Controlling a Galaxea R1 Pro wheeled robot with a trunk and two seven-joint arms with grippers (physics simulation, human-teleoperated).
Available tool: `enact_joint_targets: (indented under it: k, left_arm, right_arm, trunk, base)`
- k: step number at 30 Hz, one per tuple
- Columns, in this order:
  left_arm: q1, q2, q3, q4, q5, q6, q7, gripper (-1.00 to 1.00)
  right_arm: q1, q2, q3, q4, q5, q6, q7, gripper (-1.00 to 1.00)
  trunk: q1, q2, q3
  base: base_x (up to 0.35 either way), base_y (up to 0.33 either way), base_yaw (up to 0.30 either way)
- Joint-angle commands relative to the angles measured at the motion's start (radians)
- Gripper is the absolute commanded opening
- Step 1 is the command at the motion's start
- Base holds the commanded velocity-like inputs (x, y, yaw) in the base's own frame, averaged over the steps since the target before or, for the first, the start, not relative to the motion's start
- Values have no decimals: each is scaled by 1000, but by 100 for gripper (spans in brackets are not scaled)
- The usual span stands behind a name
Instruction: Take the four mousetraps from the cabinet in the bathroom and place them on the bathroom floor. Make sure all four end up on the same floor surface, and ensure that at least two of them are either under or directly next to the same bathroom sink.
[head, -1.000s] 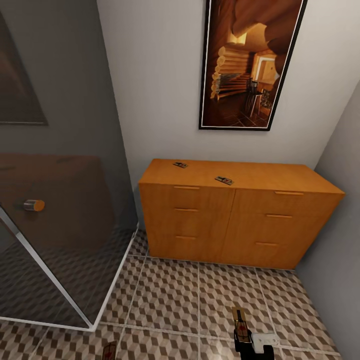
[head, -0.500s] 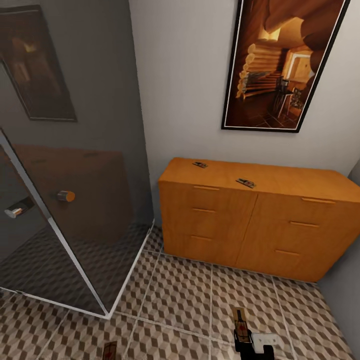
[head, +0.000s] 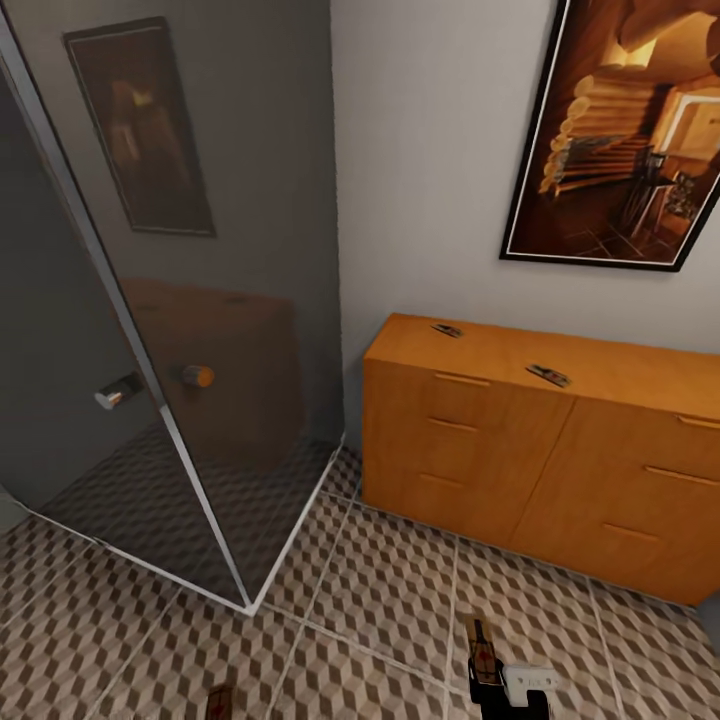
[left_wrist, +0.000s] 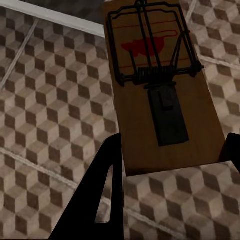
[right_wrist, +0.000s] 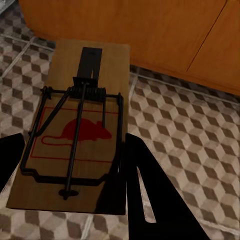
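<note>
Left gripper (left_wrist: 167, 150): closed on one mousetrap (left_wrist: 159, 85), carried above the bathroom floor (head: 380, 600).
Right gripper (right_wrist: 65, 165): clamped on a second mousetrap (right_wrist: 80, 130).
Remaining: two mousetraps (head: 548, 375) lie on the cabinet (head: 540, 450) top.
Progress: none placed yet.
Change: the view has swung left; the cabinet sits further right.
</note>
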Motion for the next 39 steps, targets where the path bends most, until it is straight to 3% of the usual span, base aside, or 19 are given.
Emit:
enact_joint_targets:
  k: [1, 39]
  left_arm:
    - [-2, -1, -9, 4, 8, -6, 1, -100]
    - [-2, -8, -9, 7, 8, -4, 1, -100]
  right_arm:
    - [0, 0, -3, 0, 8, -2, -3, -100]
    - [0, 0, -3, 1, 8, -2, -3, -100]
  trunk:
    - [0, 0, -1]
    - [0, 0, -24]
  base:
    - [0, 0, 278]
    - [0, 0, 278]
